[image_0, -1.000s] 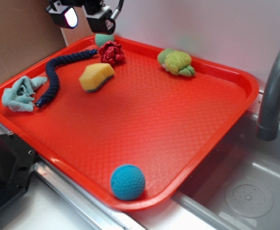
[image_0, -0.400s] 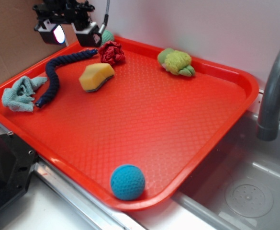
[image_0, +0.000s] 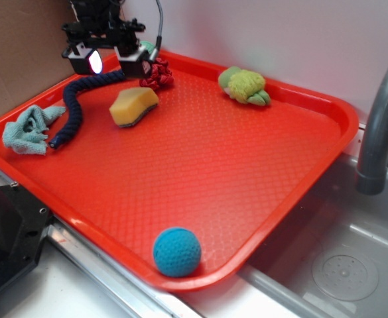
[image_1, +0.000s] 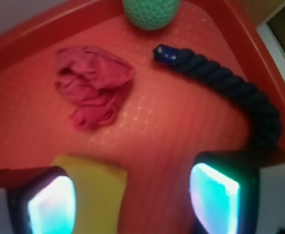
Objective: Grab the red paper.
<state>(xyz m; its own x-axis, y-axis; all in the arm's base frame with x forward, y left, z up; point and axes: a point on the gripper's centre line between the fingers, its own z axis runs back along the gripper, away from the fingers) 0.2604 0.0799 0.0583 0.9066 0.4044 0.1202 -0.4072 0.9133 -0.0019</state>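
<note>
The gripper (image_0: 109, 61) has swung back in from the tray's (image_0: 326, 109) far left rim, where it hung a moment ago, and now hovers over the far left corner area, its two fingers spread apart and holding nothing. The red paper (image_0: 159, 74) lies where it was, near the far rim by that corner, now partly hidden behind one finger in the exterior view. In the wrist view the red paper (image_1: 92, 85) lies ahead of the open jaws and toward the left finger, with the green ball (image_1: 151, 11) beyond it against the rim and the dark blue rope (image_1: 230, 92) curving off to the right. The yellow sponge (image_0: 133, 106) sits just nearer than the paper, unmoved, as are the teal cloth (image_0: 28, 129), the green plush toy (image_0: 245, 85) and the blue ball (image_0: 177, 251) at the near edge.
</note>
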